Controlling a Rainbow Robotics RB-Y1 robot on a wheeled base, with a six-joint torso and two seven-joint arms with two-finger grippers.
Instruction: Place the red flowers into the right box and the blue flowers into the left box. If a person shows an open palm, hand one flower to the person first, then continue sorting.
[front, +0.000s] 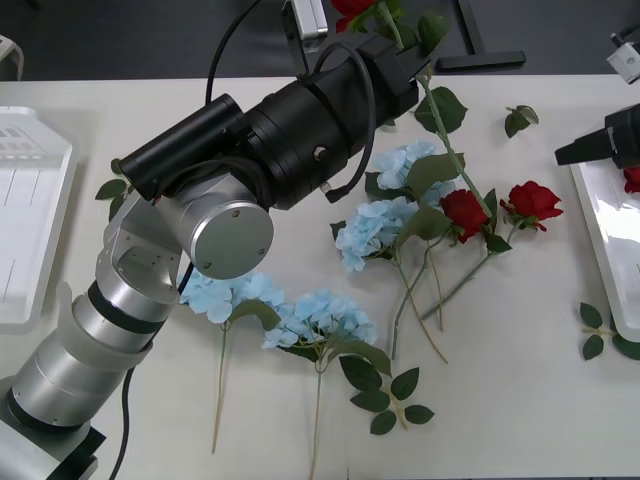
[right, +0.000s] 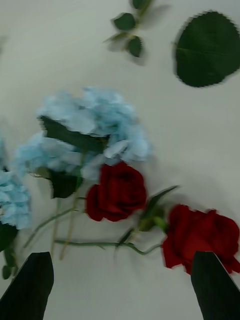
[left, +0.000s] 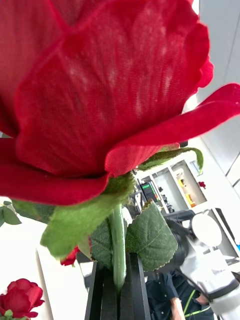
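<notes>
My left gripper (front: 404, 58) is raised over the table's far edge, shut on the stem of a red rose (front: 352, 10). In the left wrist view its head (left: 100, 85) looms close and the stem (left: 117, 250) runs down between the black fingers. Two more red roses (front: 464, 212) (front: 532, 202) lie on the table right of centre, next to several blue hydrangeas (front: 370, 228). The right gripper (front: 590, 145) hovers near the right box (front: 610, 235). It stands open (right: 120, 295) above those two roses (right: 117, 192) (right: 200, 240). The left box (front: 30, 220) sits at the far left.
Something red (front: 632, 178) shows in the right box at the picture's edge. Loose leaf sprigs lie at the far right (front: 520, 120), by the right box (front: 600, 332) and near the front (front: 390, 395). More blue hydrangeas (front: 320, 318) lie under my left arm (front: 230, 200).
</notes>
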